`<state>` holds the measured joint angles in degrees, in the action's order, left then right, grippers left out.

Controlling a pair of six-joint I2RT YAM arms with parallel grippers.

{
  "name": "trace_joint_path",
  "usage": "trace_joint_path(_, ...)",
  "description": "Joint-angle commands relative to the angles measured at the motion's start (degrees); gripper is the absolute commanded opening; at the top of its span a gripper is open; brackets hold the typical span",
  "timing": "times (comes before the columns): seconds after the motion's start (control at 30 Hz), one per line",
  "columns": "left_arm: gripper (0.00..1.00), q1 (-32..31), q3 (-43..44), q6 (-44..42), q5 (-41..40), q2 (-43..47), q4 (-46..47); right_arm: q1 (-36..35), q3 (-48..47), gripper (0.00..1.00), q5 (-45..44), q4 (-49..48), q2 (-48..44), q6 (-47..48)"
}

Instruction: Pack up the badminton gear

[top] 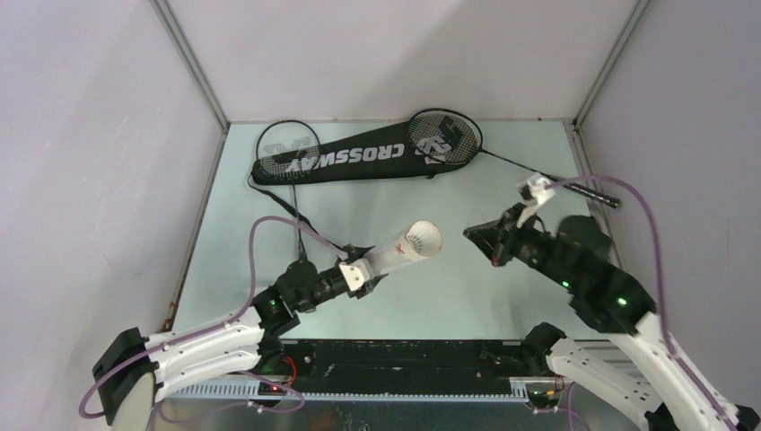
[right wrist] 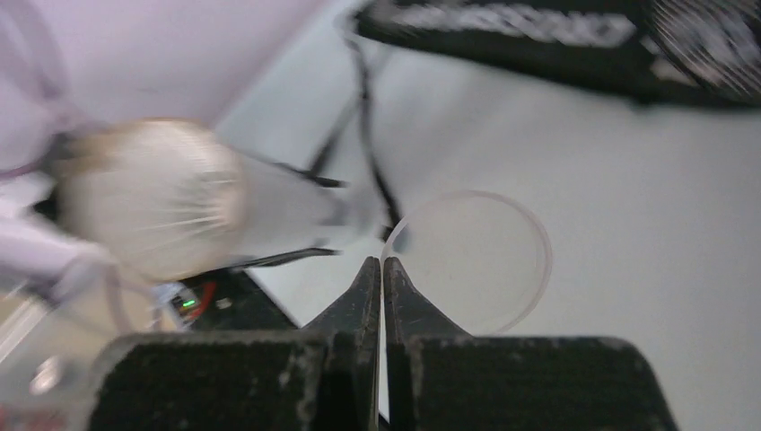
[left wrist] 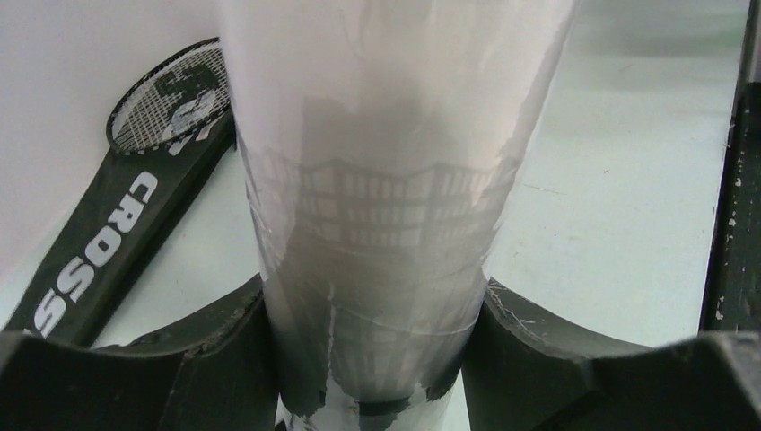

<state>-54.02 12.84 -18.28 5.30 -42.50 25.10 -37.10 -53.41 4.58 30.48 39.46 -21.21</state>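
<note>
Left pincer is clamped around the tube, mouth facing the right pincer, which pinches a clear lid by its rim.

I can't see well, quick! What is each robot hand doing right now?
Left gripper: closed, holding the white tube.
Right gripper: closed, pinching a clear round lid by its rim.

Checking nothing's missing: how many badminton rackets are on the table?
2. One thin black racket has its head at the left end of the black CROSSWAY racket bag; the other racket at the bag's right end, its handle pointing right. The bag's inside is hidden.
</note>
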Motion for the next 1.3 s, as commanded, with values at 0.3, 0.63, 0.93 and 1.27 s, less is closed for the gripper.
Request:
trace_joint_path(0.3, 0.43, 0.14, 9.54, -8.29, 9.97, -4.27, -2.49, -12.01, -18.06, 0.0, 18.23, 9.14, 0.91, 2.48)
trace_joint_path(0.63, 0.43, 0.14, 12.52, -7.43, 9.95, -7.05, -4.8, -14.37, -23.38, 0.0, 15.38, 13.55, 6.2, 3.91)
trace_joint_path(0.93, 0.44, 0.14, 12.19, -7.01, 10.15, -6.94, -4.11, -14.37, -23.59, 0.0, 15.88, 14.73, 8.93, 5.31)
trace_joint_path(1.27, 0.44, 0.14, 12.38, -7.09, 11.13, -7.84, -3.58, -14.58, -23.6, 0.0, 19.33, 12.61, 10.68, 5.17)
